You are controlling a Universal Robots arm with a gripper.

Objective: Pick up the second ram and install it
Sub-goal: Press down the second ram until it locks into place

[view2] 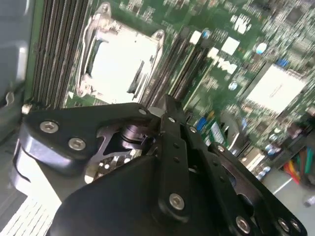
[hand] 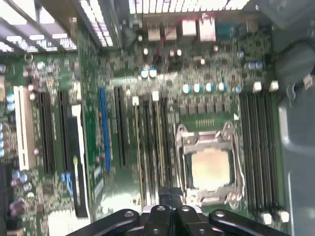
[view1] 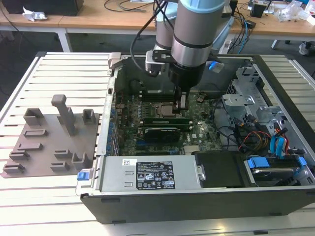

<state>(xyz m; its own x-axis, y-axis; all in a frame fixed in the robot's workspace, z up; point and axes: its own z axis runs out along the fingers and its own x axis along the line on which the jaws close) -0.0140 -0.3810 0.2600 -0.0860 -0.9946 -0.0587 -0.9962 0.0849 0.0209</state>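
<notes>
End effector (view1: 180,104): low over the motherboard (view1: 197,130) beside the CPU socket (hand: 209,167); fingers together, not clamping the second ram; ram's position unclear; risk: misalignment with memory slots (hand: 150,147) jams insertion.

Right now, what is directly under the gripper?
Under the gripper lie the memory slots beside the CPU socket. The gripper's body covers the spot below its tips, so any ram there is hidden.
</notes>
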